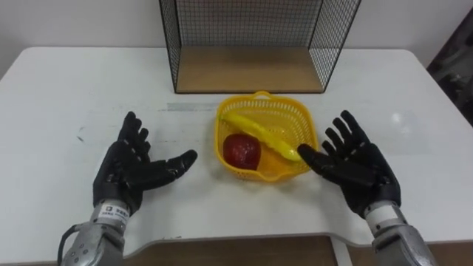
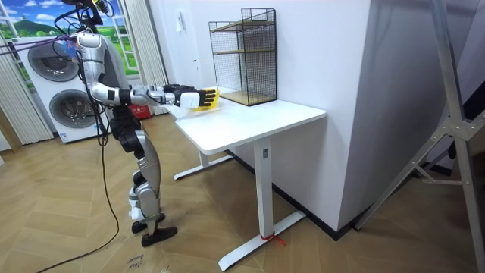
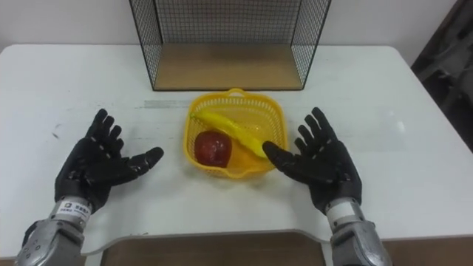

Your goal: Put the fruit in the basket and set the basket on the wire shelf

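White table was noted, with the yellow basket set at its middle. With the basket taken as centre, the wire shelf was seen at 12 o'clock, standing on the table against the wall, close to the basket but apart from it.

Inside the basket, a banana was laid across from 11 to 4 o'clock. A red apple was lodged at 7 o'clock, just beside the banana.

The left hand was held at 8 o'clock, well apart from the basket, palm turned inward, fingers spread and straight, nothing held. The right hand was held at 4 o'clock, likewise spread and empty, its thumb reaching the basket's rim; contact could not be told.

In the room view the robot was seen standing at the table's long side, both arms stretched forward over it.
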You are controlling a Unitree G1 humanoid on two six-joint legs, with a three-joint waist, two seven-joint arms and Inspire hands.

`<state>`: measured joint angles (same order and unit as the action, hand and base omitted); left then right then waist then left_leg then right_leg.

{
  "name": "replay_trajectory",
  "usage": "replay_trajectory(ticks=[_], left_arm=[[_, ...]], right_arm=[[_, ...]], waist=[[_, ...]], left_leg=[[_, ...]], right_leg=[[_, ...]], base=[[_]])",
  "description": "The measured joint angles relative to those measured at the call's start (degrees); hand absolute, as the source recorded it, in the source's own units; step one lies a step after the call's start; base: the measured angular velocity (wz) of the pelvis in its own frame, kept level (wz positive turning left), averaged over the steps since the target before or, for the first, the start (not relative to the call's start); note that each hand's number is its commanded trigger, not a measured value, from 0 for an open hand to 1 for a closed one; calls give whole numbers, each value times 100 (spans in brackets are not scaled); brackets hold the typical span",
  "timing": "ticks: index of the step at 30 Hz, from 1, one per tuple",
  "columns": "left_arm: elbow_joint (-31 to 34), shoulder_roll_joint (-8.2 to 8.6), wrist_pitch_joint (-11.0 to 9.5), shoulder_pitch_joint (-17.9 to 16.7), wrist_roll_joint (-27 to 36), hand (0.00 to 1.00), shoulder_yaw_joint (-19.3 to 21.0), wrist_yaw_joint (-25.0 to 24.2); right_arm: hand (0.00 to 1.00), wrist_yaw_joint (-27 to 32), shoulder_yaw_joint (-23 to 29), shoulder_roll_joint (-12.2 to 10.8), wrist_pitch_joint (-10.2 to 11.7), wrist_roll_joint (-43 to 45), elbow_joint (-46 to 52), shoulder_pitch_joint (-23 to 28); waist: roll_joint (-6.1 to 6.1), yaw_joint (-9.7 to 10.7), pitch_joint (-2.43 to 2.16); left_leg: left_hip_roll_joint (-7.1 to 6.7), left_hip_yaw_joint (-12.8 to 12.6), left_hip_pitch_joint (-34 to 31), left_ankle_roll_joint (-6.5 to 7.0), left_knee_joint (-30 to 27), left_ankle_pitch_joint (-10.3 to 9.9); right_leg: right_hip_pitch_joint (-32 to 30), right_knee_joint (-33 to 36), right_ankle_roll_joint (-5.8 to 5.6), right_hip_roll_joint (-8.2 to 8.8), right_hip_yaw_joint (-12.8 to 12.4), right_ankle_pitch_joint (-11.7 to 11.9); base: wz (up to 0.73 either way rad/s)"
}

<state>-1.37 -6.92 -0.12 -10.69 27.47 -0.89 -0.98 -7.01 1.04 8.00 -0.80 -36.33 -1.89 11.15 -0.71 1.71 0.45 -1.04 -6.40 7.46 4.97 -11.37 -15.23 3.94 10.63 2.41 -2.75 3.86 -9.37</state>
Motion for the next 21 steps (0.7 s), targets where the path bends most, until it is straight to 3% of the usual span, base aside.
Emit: replay_trajectory(ticks=[21], left_arm=[[-175, 59, 8, 11, 227, 0, -282, -250]], right_arm=[[0, -209, -229, -71, -6, 26, -337, -218]], waist=[[72, -44, 9]], left_leg=[[24, -90, 11, -2, 51, -2]], right_leg=[[-2, 2, 21, -28, -64, 14]], base=[[-1]])
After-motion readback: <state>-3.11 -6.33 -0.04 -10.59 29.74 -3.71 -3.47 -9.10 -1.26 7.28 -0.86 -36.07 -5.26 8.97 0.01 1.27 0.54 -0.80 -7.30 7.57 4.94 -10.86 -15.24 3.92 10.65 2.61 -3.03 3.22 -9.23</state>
